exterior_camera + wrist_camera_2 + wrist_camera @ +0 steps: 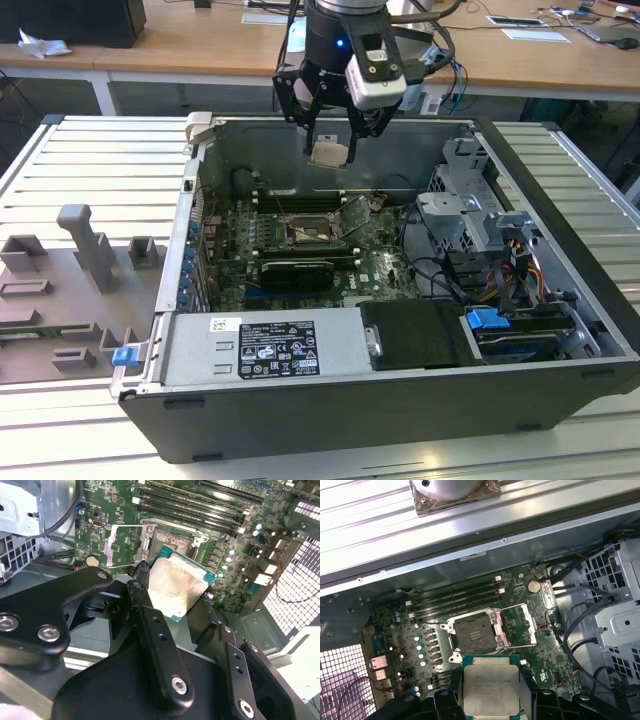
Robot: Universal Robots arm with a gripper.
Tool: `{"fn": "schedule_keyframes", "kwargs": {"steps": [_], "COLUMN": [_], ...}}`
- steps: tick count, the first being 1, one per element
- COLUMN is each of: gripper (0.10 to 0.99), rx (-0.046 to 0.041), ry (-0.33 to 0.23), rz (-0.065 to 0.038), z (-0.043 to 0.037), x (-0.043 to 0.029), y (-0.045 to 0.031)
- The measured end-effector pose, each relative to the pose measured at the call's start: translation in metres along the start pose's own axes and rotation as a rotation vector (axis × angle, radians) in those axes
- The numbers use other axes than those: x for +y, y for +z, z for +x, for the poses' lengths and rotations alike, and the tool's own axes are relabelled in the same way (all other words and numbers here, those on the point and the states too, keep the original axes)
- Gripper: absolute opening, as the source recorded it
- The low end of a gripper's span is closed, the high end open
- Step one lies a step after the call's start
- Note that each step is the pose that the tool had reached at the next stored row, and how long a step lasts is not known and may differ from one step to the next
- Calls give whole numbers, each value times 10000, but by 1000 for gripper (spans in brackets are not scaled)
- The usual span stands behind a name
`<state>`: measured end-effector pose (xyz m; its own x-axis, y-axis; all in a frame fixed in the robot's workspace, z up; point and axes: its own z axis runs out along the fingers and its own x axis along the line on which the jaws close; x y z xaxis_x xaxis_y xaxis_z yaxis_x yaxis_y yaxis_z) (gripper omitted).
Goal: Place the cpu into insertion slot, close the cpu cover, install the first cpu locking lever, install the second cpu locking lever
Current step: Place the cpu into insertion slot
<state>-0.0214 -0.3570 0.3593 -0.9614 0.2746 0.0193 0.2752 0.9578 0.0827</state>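
Note:
My gripper (pixel 330 150) is shut on the cpu (pixel 328 152), a flat square chip with a silvery top, and holds it in the air above the open computer case. In both wrist views the cpu (pixel 177 587) (pixel 491 687) sits between the black fingers (pixel 142 582). Below it on the green board lies the insertion slot (pixel 312 232) (pixel 172 542) (pixel 475 635), its dark centre uncovered. The cpu cover (pixel 517 625) (pixel 122 545) is swung open and rests beside the slot. I cannot make out the thin locking levers clearly.
The case walls (pixel 200 200) ring the board. Long black memory slots (pixel 455 600) run behind the socket and a black graphics card (pixel 295 272) lies in front. A drive cage (pixel 470 215) and cables (pixel 510 275) crowd the exterior view's right. Grey fixtures (pixel 85 245) stand outside.

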Motion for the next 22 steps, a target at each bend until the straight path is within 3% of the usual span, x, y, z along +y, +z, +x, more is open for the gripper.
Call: {"fn": "schedule_keyframes", "kwargs": {"steps": [22], "gripper": [541], "rx": [-183], "ry": [2210], "rz": [-44], "z": [-1], "x": [-1], "y": [10]}}
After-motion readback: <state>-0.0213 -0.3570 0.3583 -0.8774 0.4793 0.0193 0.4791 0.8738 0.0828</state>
